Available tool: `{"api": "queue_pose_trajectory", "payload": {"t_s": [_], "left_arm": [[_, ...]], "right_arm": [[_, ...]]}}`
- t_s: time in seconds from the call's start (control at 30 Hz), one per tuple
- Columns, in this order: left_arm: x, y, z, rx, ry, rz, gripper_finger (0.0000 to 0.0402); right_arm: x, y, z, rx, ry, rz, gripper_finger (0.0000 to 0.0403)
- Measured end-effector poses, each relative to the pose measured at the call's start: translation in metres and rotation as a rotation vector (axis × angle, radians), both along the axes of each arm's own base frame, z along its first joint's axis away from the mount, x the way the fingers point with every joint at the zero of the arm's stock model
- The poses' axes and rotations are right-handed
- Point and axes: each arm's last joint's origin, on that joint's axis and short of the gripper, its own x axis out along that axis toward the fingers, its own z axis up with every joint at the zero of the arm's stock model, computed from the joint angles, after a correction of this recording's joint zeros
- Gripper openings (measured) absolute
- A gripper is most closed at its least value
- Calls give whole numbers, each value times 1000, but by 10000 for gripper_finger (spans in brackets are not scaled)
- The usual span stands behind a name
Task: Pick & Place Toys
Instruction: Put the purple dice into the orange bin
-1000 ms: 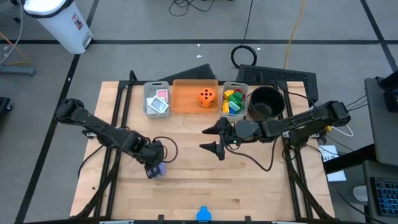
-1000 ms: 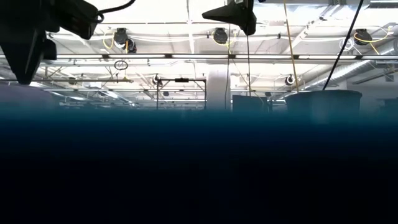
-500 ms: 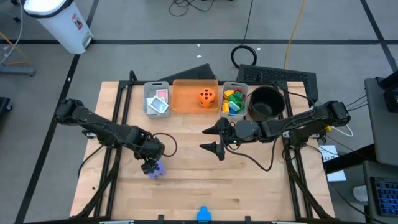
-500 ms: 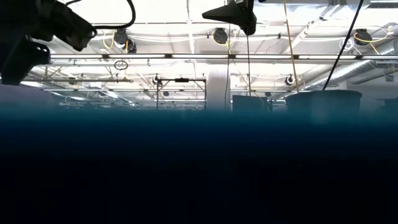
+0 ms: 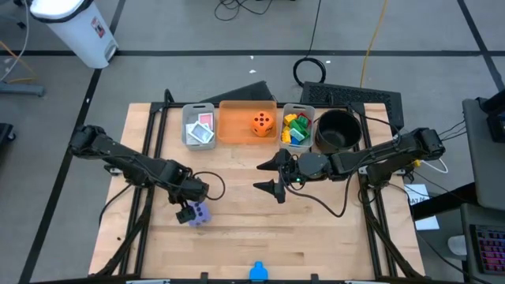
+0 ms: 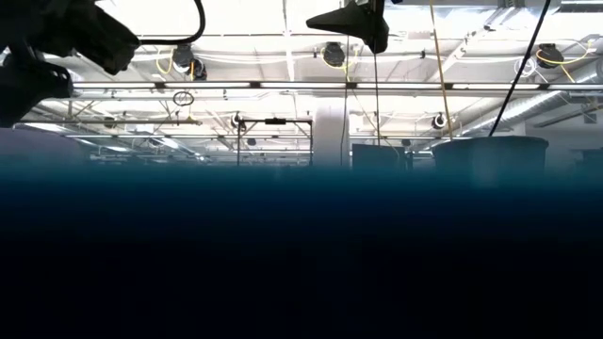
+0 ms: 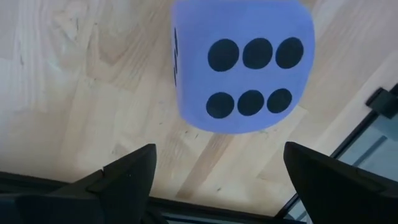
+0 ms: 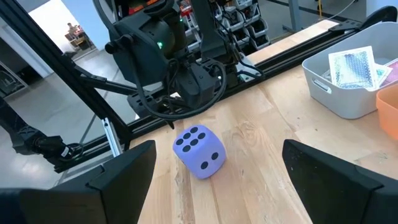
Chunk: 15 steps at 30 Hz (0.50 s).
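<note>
On the left, the left gripper [image 5: 188, 211] hangs over the near-left part of the wooden table [image 5: 237, 237], its jaws spread wide and released. The purple die [image 5: 200, 214] sits on the table just beside those jaws, free of them, with its six-pip face up.

Along the far edge stands a row of containers. The grey bin [image 5: 198, 128] on the left holds picture cards [image 5: 200, 126]. Next to it the orange bin [image 5: 246, 123] holds the orange die [image 5: 263, 123]. Then comes a second grey bin [image 5: 297, 126] filled with small coloured bricks [image 5: 295, 128], and beside that a black round bowl [image 5: 338, 130].

Toward the right, the right gripper [image 5: 271, 176] hovers above the middle of the table, near the bins, its jaws parted wide and holding nothing. It points left, toward the purple die.
</note>
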Motion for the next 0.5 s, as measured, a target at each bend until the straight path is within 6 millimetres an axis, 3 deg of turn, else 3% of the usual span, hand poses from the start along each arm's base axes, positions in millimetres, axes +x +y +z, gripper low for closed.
{"api": "queue_pose_trajectory", "payload": {"t_s": [0.27, 0.5], "left_arm": [[3, -1, 0, -12, -37, 1, 397], [10, -4, 1, -34, -112, -14, 398]], "right_arm": [[0, 0, 0, 3, 0, -1, 341], [0, 0, 0, 3, 0, -1, 341]]}}
